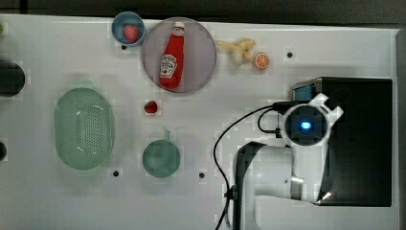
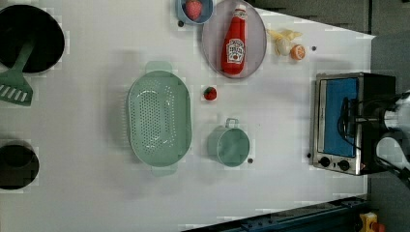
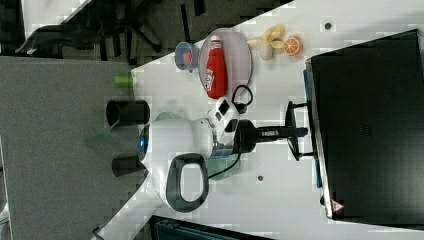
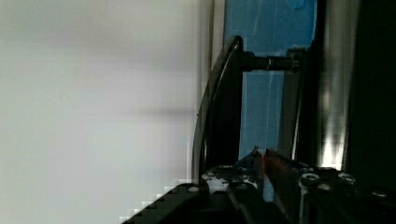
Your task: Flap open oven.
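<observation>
On white table (image 1: 57, 201), perhaps pegholed.

A red ketchup bottle (image 2: 235, 41) bears a white label with unreadable lettering; a red warning triangle (image 3: 337, 206) marks the oven (image 3: 370, 125) top.

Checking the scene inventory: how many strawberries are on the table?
2. One strawberry sits inside the blue bowl beside the ketchup plate; the other strawberry lies loose on the table between plate and green cup.

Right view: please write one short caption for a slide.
Panda arm's gripper at the bar handle of the closed oven.
</observation>
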### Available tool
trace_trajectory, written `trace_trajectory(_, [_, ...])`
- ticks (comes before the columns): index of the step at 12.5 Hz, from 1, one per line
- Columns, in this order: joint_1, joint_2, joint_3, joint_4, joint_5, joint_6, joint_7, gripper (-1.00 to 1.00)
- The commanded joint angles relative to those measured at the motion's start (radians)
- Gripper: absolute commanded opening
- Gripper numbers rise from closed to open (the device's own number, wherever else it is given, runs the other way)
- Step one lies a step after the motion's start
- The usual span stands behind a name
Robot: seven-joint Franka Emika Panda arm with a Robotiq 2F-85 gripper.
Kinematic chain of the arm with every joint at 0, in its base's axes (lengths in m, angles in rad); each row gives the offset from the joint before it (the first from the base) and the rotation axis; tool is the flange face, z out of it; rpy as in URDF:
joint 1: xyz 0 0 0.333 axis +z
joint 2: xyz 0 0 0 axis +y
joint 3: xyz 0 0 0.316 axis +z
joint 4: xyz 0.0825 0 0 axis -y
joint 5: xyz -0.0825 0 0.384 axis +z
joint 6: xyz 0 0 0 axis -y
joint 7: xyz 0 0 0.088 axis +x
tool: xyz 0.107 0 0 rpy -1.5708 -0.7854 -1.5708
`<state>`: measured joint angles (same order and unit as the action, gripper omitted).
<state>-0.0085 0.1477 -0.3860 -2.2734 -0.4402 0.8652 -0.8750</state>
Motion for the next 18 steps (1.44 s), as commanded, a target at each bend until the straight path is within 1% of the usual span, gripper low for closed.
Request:
trace_trajectory(1, [0.052, 0.028, 0.060, -0.019, -0.058, -0.013, 0.195, -0.65])
trace_trajectory(4, [0.077, 0.078, 0.104, -0.025, -0.171, -0.015, 0.323, -0.65])
trace_trajectory(7, [0.114, 0.149, 0.146, -0.024, -0.279, -0.023, 0.584, -0.65])
trace_trajectory(9, [0.145, 0.205, 0.162, -0.018, -0.389, -0.027, 0.723, -0.65])
trace_trajectory(11, [0.177, 0.261, 0.167, -0.006, -0.461, -0.033, 0.842, -0.65])
trace_trajectory(12, [0.192, 0.287, 0.168, -0.001, -0.477, -0.037, 0.883, -0.65])
trace_trajectory(15, [0.227, 0.349, 0.168, 0.020, -0.478, -0.042, 1.007, -0.65])
trace_trajectory(18, [0.235, 0.371, 0.168, 0.024, -0.478, -0.035, 1.012, -0.65])
